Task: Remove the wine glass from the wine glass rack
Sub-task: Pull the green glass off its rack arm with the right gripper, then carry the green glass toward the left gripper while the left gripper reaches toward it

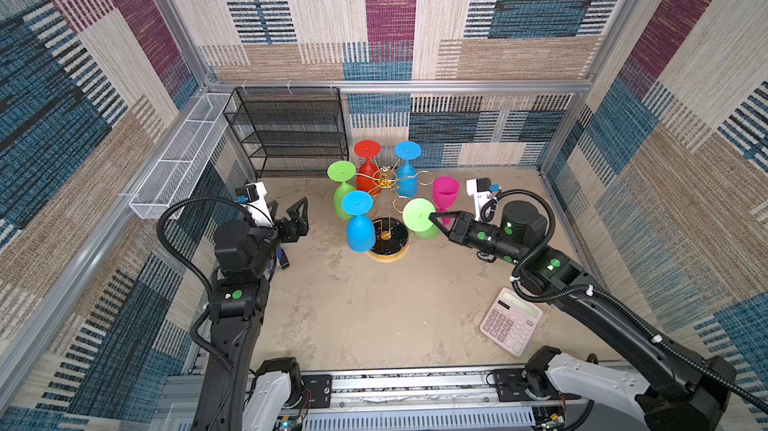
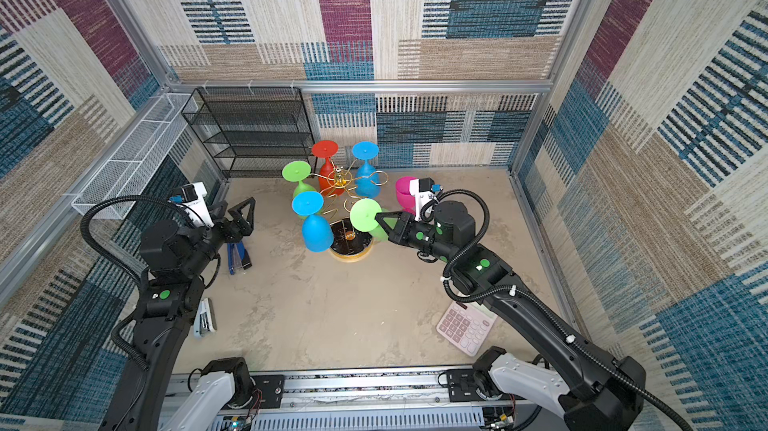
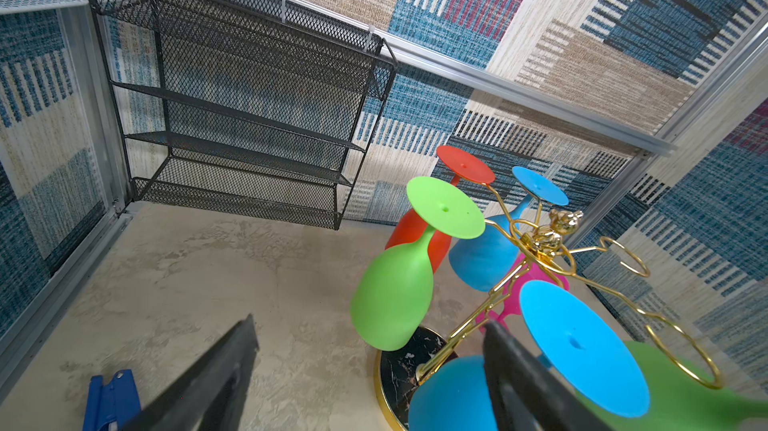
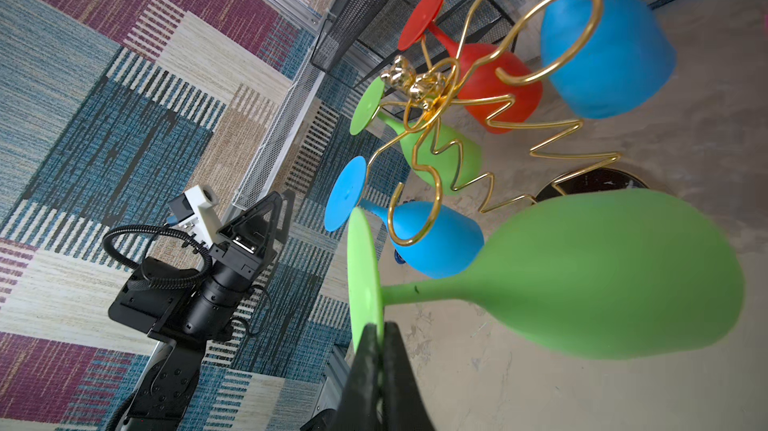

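Note:
The gold wire wine glass rack (image 1: pixel 384 177) stands on its round black base (image 1: pixel 388 257) at mid-table. Red, blue and green wine glasses hang upside down from its loops. My right gripper (image 1: pixel 432 217) is shut on the foot disc of another green wine glass (image 4: pixel 602 275), which hangs foot-up just right of the rack. Its stem is clear of the empty gold loop (image 4: pixel 415 217). My left gripper (image 1: pixel 286 210) is open and empty, left of the rack, with a hanging green glass (image 3: pixel 395 296) and a blue one (image 3: pixel 582 345) ahead of its fingers.
A pink glass (image 1: pixel 446 196) stands upright behind my right gripper. A black mesh shelf (image 1: pixel 291 133) and a white mesh basket (image 1: pixel 178 158) line the back left. A pink calculator (image 1: pixel 511 321) lies at front right. A blue stapler (image 2: pixel 239 256) and a grey one (image 2: pixel 204 318) lie by the left arm.

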`<state>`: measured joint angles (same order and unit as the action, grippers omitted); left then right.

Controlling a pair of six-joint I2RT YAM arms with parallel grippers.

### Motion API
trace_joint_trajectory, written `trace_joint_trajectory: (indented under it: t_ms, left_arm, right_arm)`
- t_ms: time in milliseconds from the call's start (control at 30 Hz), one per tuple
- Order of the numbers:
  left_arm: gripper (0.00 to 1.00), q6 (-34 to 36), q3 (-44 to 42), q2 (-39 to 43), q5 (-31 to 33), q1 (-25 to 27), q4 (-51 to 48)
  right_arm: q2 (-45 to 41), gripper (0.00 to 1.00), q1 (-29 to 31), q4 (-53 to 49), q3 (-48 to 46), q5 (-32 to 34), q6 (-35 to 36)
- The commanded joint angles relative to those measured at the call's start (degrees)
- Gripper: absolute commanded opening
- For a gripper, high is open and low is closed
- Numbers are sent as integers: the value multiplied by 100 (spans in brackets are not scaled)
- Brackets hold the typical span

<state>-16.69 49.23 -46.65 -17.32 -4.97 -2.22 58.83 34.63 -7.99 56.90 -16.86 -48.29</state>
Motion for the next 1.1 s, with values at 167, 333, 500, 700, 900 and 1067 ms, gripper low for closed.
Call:
trace_joint_trajectory:
  t_ms: [167, 333, 500, 700, 900, 1067]
  left_arm:
    - [84, -362, 343, 42, -438, -9, -87]
    - [81, -556, 594, -5, -786, -10, -220]
    - [79, -765, 876, -100, -1306, -4, -327]
    - [74, -1085, 1209, -301, -2197, 2, -332]
    - [68, -1623, 1617, -738, -3224, 30, -326]
    - [63, -1875, 1773, -977, -3596, 156, -327]
  right_arm:
    - [-429, 0, -492, -122, -65, 132, 262]
    - [-472, 0, -696, -122, 47, 89, 410]
    - [-444, 0, -804, -126, 187, 126, 597]
    - [-406, 0, -870, -79, 295, 147, 810]
    - [-337, 0, -906, -186, 517, 271, 1112]
    - [-247, 0, -914, -218, 683, 315, 1325]
